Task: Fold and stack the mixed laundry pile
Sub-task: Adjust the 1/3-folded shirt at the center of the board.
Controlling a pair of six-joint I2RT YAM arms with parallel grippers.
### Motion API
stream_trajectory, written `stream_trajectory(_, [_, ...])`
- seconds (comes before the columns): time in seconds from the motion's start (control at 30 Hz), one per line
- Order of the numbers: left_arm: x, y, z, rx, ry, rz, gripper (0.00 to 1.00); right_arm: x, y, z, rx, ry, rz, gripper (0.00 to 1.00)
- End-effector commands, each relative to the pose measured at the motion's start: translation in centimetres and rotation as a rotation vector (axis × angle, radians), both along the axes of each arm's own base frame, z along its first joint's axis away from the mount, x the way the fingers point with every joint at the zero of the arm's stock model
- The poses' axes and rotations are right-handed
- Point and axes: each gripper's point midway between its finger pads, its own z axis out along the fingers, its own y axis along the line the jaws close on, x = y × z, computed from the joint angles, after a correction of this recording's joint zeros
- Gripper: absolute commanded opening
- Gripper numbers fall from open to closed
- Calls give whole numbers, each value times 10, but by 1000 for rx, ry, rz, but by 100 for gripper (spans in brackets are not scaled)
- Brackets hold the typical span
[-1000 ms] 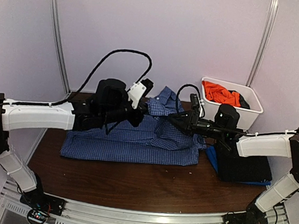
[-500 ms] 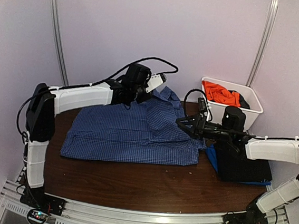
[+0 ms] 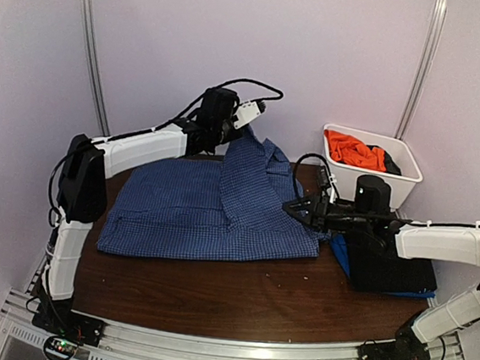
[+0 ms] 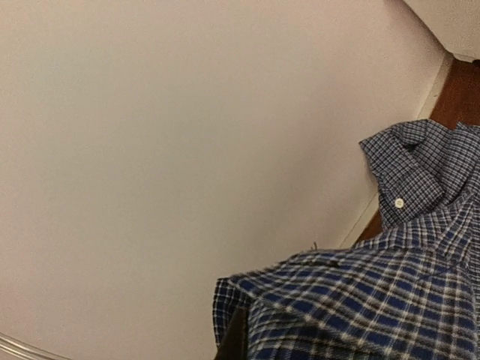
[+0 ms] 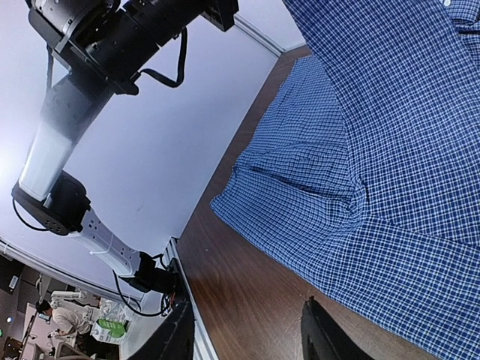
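The blue-and-white check shirt [image 3: 211,211] lies spread on the brown table. Its collar end is lifted at the back. My left gripper [image 3: 229,138] is shut on the shirt's upper part and holds it up by the back wall. In the left wrist view the cloth [image 4: 375,300] drapes over my fingers, with one dark fingertip [image 4: 236,341] showing. My right gripper [image 3: 292,209] is open and empty, well above the table at the shirt's right edge. Its view shows the shirt [image 5: 375,150] ahead of the gripper [image 5: 247,337]. The orange T-shirt [image 3: 353,148] and a black piece [image 3: 392,165] lie in the tub.
The white tub [image 3: 410,184] stands at the back right. A folded black piece [image 3: 389,262] lies on a blue piece [image 3: 339,256] at the right, under my right arm. The back wall is close behind my left gripper. Bare table [image 3: 237,299] shows in front.
My left arm has swung from over the shirt to the back wall, lifting the shirt's collar part up and taut. My right gripper has shifted slightly down by the shirt's right edge.
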Motion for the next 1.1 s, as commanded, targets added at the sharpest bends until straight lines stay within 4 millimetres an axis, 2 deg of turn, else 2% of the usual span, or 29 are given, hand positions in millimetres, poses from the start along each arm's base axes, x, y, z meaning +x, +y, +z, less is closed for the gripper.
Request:
stream_trajectory(0.0, [-32,-33,-27,51,52,-168,0,6,-8,-23,-69,10,-39,48])
stream_trajectory(0.1, [-55,-33,-39,48,88,-210,0,8,-13,-33,-91,29,-59,47])
stream_trajectory(0.27, [-114,-26,-52,14,157,-361,0,12,-24,-47,-130,50,-87,45])
stream_trajectory(0.37, [-143,-6,-70,23,230,-375,0,20,-32,-58,-182,63,-115,44])
stream_trajectory(0.47, [-161,16,-92,27,277,-341,0,32,-44,-81,-326,91,-158,41])
stream_trajectory(0.53, [-167,27,-107,46,298,-319,0,41,-55,-100,-447,112,-183,40])
stream_trajectory(0.63, [-168,35,-118,59,306,-289,0,47,-72,-125,-605,145,-211,38])
stream_trajectory(0.87, [-161,34,-114,67,264,-274,0,60,-93,-152,-792,168,-242,38])
stream_trajectory(1.07, [-159,32,-111,77,250,-280,0,62,-98,-168,-850,197,-241,46])
